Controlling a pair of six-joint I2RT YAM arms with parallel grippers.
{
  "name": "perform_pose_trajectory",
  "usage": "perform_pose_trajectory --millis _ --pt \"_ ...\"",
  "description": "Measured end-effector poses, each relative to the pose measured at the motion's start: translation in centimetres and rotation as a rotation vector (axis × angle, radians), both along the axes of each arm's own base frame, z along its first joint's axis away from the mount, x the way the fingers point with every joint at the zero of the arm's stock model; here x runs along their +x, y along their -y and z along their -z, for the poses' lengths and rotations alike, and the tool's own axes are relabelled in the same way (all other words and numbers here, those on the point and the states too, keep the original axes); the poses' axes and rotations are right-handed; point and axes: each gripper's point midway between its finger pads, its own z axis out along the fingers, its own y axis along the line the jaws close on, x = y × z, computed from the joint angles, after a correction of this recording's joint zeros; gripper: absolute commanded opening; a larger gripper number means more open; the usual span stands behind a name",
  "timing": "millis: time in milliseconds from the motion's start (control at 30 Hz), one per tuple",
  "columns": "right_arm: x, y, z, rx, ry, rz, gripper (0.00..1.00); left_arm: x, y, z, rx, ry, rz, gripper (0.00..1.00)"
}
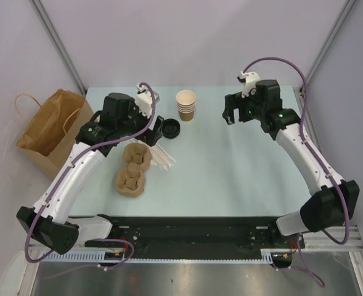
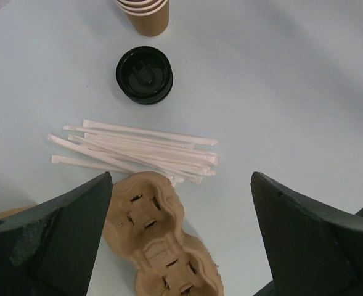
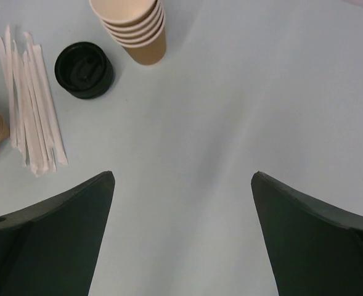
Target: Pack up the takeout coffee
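the coffee cups (image 1: 185, 105) stand as one nested stack, open at the top, near the far edge of the table (image 1: 243, 172), about in the middle. the black lids (image 1: 171, 129) lie in a short pile just beside the stack, on its left and a little nearer to me, not touching it. a cup with a lid already on it i cannot find in any view.

near the lids, on the side towards me, is a loose bundle of white wrapped straws (image 2: 138, 148), spread like a fan. the brown pulp cup carrier (image 2: 156, 240) lies flat against the left side of the straws, and its cup holes have nothing in them.

my left gripper (image 2: 181, 179) hangs above the carrier and the straws. its jaws are spread wide and hold nothing. my right gripper (image 3: 182, 176) is over the bare right part of the table, well apart from the cups. its jaws are also released and wide, with only table surface between them.

a large brown paper bag (image 1: 48, 129) with handles stands at the left side, beside the table edge, with its mouth open upward.
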Motion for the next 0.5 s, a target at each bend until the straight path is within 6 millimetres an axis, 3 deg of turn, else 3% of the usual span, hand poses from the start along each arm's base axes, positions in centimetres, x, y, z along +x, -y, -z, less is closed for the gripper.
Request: perform_pose_trajectory --millis 133,267,400,500 --pt "2.8 -2.8 -0.2 0.005 -0.002 -0.008 0.86 0.3 0.7 0.9 -0.02 0.011 -0.01 1.0" --pt "6.5 -6.0 -0.4 0.036 -0.017 -0.01 0.59 1.0 1.0 1.2 -0.042 0.031 -0.031 0.99" --pt "10.4 -8.2 0.2 0.082 -0.055 0.018 0.48 1.8 1.4 1.0 -0.07 0.056 -0.041 0.99" --pt "12.9 -9.5 1.2 0.114 -0.082 0.044 0.46 2.2 1.8 0.9 -0.087 0.068 -0.044 0.99"
